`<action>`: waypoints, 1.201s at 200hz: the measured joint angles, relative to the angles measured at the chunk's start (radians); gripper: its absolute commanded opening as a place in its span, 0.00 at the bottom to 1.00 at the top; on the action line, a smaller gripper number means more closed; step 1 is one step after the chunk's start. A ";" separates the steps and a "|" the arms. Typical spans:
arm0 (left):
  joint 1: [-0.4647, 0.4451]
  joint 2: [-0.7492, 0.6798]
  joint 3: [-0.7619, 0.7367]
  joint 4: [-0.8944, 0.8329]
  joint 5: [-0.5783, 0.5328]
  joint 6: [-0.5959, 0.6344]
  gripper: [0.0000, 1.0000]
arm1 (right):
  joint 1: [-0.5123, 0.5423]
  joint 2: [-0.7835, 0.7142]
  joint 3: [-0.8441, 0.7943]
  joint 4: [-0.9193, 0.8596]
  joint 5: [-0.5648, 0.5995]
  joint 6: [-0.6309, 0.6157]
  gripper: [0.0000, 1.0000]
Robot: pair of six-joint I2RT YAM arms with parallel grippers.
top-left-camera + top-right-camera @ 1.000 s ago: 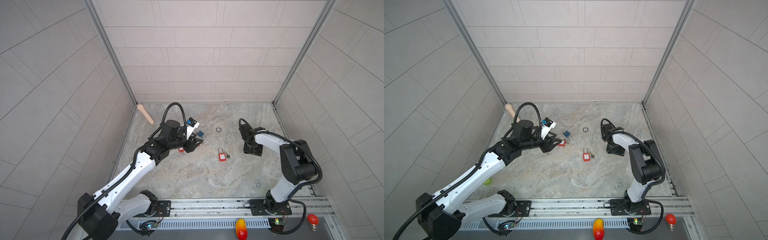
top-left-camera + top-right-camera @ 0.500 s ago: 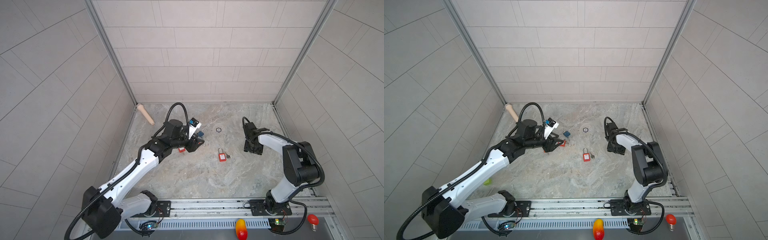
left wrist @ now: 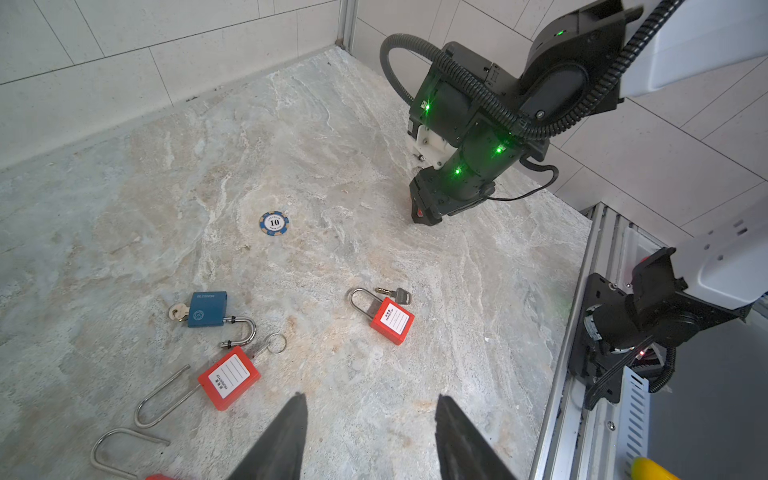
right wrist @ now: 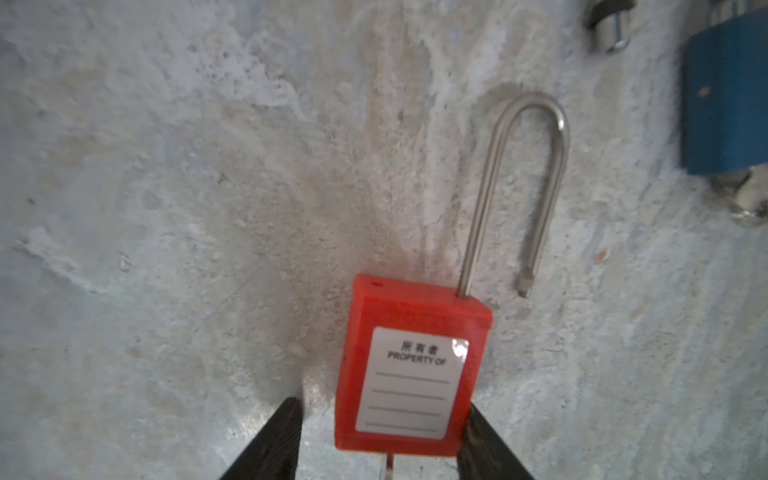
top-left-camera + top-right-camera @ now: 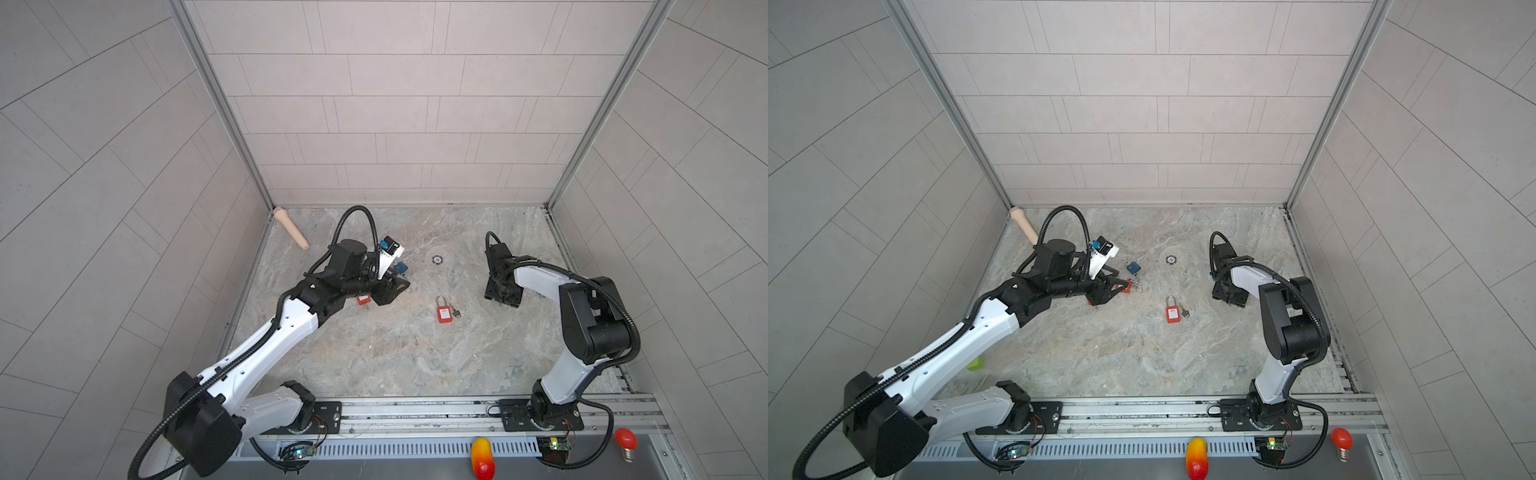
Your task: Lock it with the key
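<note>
The tabletop [image 5: 374, 357] is veined grey and beige. The red padlock [image 3: 392, 321] has a white lined label and a silver shackle. The blue padlock [image 3: 207, 309] has lettering and a round logo. The chip [image 3: 274, 223] has a blue-and-white rim and a black 10. The walls [image 5: 395, 104] are pale grey tile.

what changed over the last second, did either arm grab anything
Barely anything. The left gripper edged slightly toward the middle of the floor, jaws open and empty; the right gripper shifted a touch toward the back wall. Nothing was grabbed or released. The middle red padlock with its key, the blue padlock and the poker chip lie where they were.
</note>
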 measured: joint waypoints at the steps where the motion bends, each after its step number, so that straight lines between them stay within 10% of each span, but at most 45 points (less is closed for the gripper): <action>1: 0.000 0.000 0.000 0.000 0.000 0.000 0.55 | 0.000 0.000 0.000 0.001 0.000 0.000 0.58; 240: -0.049 0.069 0.015 0.006 -0.025 0.000 0.55 | -0.075 0.015 0.010 0.060 -0.103 -0.144 0.38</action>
